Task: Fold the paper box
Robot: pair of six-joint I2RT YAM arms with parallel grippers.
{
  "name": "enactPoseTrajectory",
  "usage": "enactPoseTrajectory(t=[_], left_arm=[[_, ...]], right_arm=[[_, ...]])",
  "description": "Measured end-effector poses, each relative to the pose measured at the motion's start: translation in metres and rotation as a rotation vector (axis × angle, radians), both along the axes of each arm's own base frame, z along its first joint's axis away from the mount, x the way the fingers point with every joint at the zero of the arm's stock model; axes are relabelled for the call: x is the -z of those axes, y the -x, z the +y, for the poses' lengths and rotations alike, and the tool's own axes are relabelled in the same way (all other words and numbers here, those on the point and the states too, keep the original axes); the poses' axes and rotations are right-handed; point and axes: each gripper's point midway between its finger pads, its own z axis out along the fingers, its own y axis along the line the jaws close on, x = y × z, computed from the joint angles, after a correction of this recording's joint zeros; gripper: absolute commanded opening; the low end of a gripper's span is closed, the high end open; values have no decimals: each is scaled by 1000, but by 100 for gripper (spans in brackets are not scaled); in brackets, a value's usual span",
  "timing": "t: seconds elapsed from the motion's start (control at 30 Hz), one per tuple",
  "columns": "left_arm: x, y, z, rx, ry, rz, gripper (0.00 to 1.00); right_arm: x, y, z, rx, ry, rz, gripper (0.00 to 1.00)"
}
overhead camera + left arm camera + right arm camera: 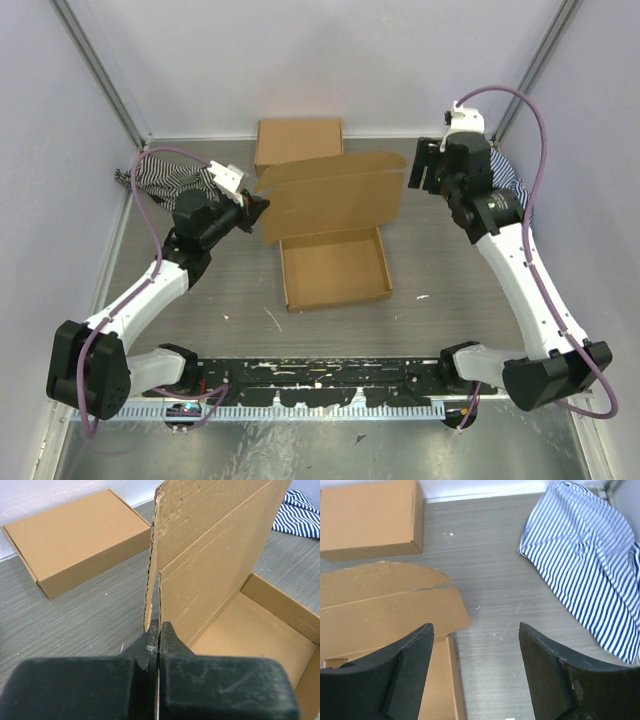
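Grey wood-grain counter [200, 290] fills the floor of a pale-walled enclosure. At its middle lies the paper box [332, 262], plain brown cardboard, with its shallow tray open upward and its lid panel raised and leaning toward the far wall.

The left hand [255, 208] is clenched on the lid's left edge. The left wrist view shows this best: the two dark fingers [170, 640] are pressed together on a thin, ragged-edged side flap, with the lid's crease lines and the tray's inner wall beyond. The right hand [420, 172] hangs just beside the lid's rounded right tab, released. In the right wrist view its fingers [415, 655] stand wide apart over bare counter, gripping nothing, and whether the left one touches the cardboard cannot be told.

Behind the lid, against the far wall, sits a closed box [298, 140], also plain brown. One striped cloth [170, 175] lies behind the left arm, seen only from above. A second striped cloth [585, 565], blue and white, lies at the far right, and both wrist views catch it.
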Motion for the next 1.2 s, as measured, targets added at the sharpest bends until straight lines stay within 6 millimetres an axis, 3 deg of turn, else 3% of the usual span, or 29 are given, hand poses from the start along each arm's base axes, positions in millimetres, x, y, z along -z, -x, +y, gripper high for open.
enactPoseTrajectory(t=[0.07,0.13,0.27,0.37,0.67,1.03,1.2], left_arm=[[-1,0,0,0,-1,-1,0],[-3,-1,0,0,-1,-5,0],[-14,-3,-1,1,5,-26,0],[-19,-5,-1,1,8,-37,0],[-17,-9,2,-18,-24,-27,0],[-14,-13,5,-39,-45,-29,0],[-14,-14,6,-44,-48,-31,0]], right_arm=[[-7,-11,-5,-34,18,-3,75],[-5,-19,9,-130,37,14,75],[17,-27,40,-353,76,71,75],[30,-28,51,-478,110,91,77],[39,-31,47,-631,194,70,76],[102,-63,9,-678,109,197,74],[107,-65,23,-756,28,187,74]])
